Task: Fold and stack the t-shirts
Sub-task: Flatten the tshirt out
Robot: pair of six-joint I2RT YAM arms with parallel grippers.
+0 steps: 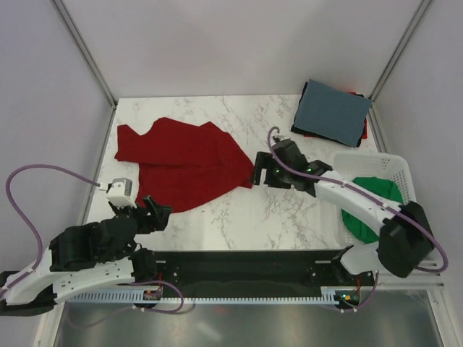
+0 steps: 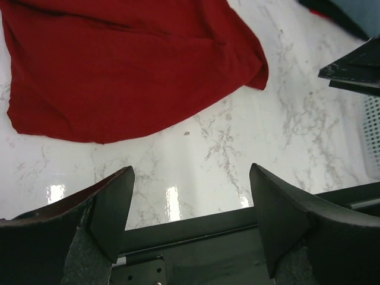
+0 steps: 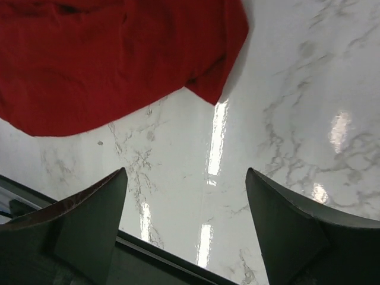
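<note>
- White marble table (image 1: pixel 289 217) with grey veins, glossy under lamp glare; boxed in by pale walls with metal corner posts (image 1: pixel 87 50).
- Red t-shirt (image 1: pixel 184 163) on the left-centre of the table, loosely spread and creased; long axis running left to right, slanting slightly toward the near side and ending in a pointed corner at the right.
- White slatted basket (image 1: pixel 394 163) at the right edge, holding a green t-shirt (image 1: pixel 372 191) partly hidden by the right arm.
- Folded slate-blue t-shirt (image 1: pixel 333 110) at the far right corner, topping a stack of darker t-shirts (image 1: pixel 325 136); long axis left to right, right end a little nearer.
- Right gripper (image 3: pixel 185 172) just beside the red corner, jaws wide apart, gripping nothing.
- Left gripper (image 2: pixel 191 167) above bare marble just short of the red hem, jaws wide apart, gripping nothing.
</note>
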